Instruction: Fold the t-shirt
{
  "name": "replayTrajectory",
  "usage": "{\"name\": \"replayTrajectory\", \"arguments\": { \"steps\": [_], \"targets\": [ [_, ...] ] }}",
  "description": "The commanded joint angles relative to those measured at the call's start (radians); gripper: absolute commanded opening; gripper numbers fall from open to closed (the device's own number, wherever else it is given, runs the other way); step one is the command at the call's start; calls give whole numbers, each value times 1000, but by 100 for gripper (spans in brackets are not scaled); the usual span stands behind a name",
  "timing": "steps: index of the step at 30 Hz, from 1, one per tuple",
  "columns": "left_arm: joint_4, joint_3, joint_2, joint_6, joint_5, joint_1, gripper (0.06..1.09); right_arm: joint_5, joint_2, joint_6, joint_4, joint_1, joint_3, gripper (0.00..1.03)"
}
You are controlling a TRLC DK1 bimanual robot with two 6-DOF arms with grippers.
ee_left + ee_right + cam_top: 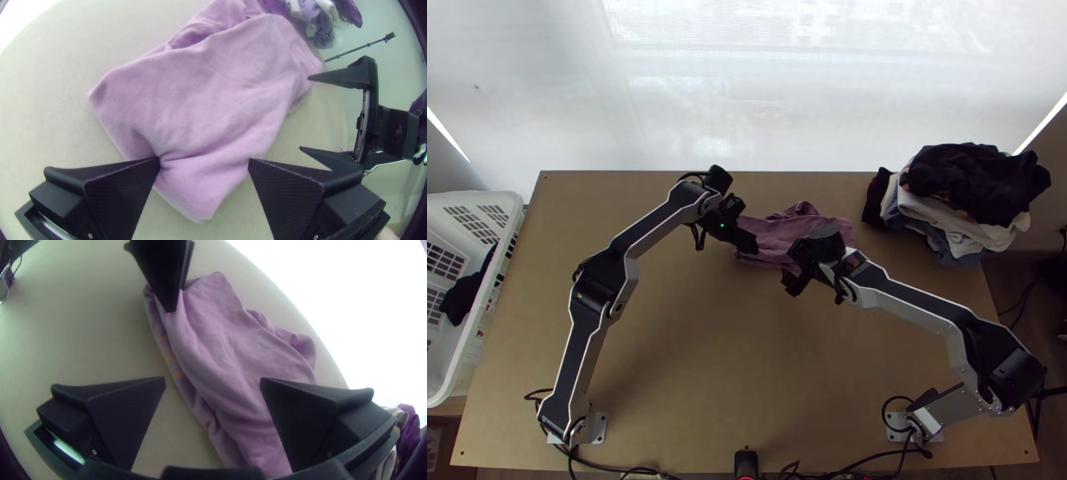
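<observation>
"T-shirt (pixel 779 234) first: where is it, and how does it lie?"

"Towards the far side of the worktop (pixel 691 360), about midway across, left of the pile of clothes (pixel 979 188). It's creased and loosely doubled over itself, with a smooth layer on top and rumpled cloth along its far side."

"And the left hand (pixel 204 161)?"

"At the shirt's left end, fingers apart, with cloth between them. One fingertip meets the fabric where it puckers, but I'd not call that a grip."

"The right hand (pixel 213 380)?"

"Open as well, by the near edge towards the right, holding nothing."

"So which step is this?"

"I'd judge it's the taking of hold, ahead of a fold or a straightening. The bundle looks partly gathered, a good way from a neat packet."

"What does the next move ask?"

"Close the left hand on that end, catching every layer meant to travel, and bring the right hand down to pinch the near edge. Then draw the cloth flat between them before turning it over. Pinch only the top layer, and the one underneath may well stay behind."
</observation>
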Motion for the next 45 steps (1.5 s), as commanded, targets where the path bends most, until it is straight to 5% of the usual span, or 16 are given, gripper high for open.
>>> {"name": "replayTrajectory", "arguments": {
  "steps": [1,33,37,42,45],
  "targets": [
    [-10,23,43,20,-4,10,104,13,59,-62,82,30,-22,99],
    [-90,41,1,34,-4,-1,104,70,300,-189,248,9,38,95],
    [-98,41,-3,35,-4,-5,104,70,314,-178,250,4,64,77],
    [-104,41,-40,32,-4,-10,104,70,295,-186,251,15,75,5],
    [-104,41,-102,25,-9,-7,104,77,279,-174,250,19,81,3]
  ]
}}
